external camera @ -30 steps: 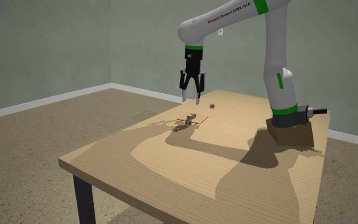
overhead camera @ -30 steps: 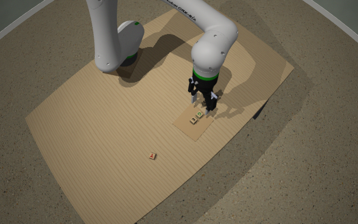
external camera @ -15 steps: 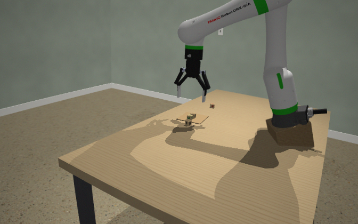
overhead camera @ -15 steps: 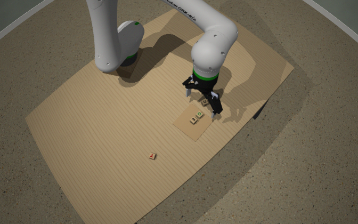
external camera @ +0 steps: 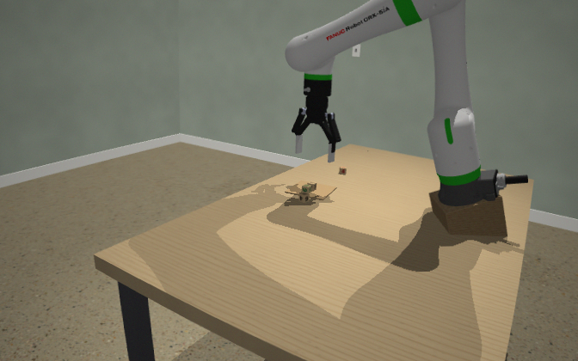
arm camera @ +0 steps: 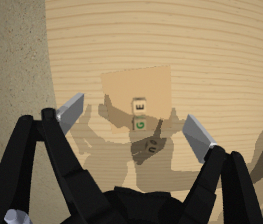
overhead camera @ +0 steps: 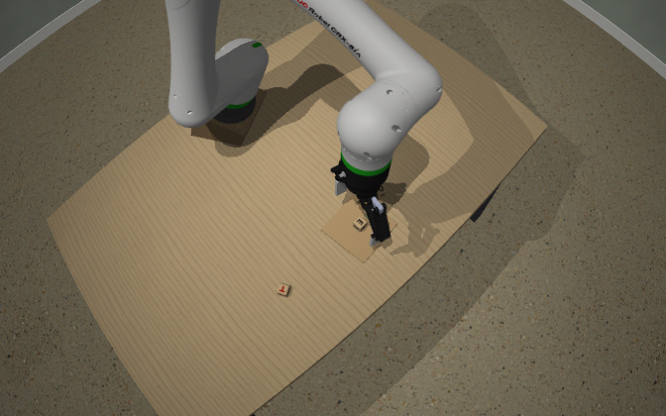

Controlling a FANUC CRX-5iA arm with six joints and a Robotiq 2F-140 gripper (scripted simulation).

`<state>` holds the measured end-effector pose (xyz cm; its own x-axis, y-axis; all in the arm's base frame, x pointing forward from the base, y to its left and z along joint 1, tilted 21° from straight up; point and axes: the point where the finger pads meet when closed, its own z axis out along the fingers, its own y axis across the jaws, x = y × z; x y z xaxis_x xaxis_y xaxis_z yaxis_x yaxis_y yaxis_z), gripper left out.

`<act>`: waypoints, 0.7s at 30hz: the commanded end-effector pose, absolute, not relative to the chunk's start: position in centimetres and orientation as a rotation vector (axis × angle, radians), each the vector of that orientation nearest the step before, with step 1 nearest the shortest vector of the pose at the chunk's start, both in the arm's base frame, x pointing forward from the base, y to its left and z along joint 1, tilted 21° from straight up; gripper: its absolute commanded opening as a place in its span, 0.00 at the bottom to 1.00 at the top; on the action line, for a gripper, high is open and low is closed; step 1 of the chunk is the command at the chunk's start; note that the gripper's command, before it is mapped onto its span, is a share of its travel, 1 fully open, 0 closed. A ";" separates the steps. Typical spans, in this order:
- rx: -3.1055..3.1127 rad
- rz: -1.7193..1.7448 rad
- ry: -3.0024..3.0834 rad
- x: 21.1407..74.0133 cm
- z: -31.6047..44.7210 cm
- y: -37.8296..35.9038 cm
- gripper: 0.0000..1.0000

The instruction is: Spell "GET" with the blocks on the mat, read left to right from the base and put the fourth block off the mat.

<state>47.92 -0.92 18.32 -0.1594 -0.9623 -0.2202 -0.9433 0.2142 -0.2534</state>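
Observation:
My gripper (overhead camera: 357, 214) (external camera: 315, 156) (arm camera: 135, 113) is wide open and empty, high above the mat (overhead camera: 338, 230) (external camera: 325, 190) (arm camera: 154, 80). The E block (overhead camera: 360, 223) (external camera: 312, 186) (arm camera: 139, 106) lies on the mat. The green G block (external camera: 305, 189) (arm camera: 139, 124) lies close beside it near the mat's edge; a finger hides it in the top view. A dark-lettered block (external camera: 304, 198) (arm camera: 153, 146) sits in shadow just past that edge, turned askew; its letter is unclear. The red T block (overhead camera: 283, 289) (external camera: 342, 170) lies on the table, well away from the mat.
The wooden table (overhead camera: 195, 232) (external camera: 246, 251) carries everything. Its edge lies beyond the mat on the side away from the base, toward the left in the wrist view. The robot's base stands on a wooden plinth (external camera: 475, 219). The arm's shadow falls across the blocks' area.

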 end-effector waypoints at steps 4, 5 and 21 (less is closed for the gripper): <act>-1.539 -0.016 2.349 49.0 17.1 -6.5 1.00; -1.510 -0.010 2.368 49.1 17.0 -7.2 1.00; -0.909 0.109 2.646 48.6 14.1 -20.3 1.00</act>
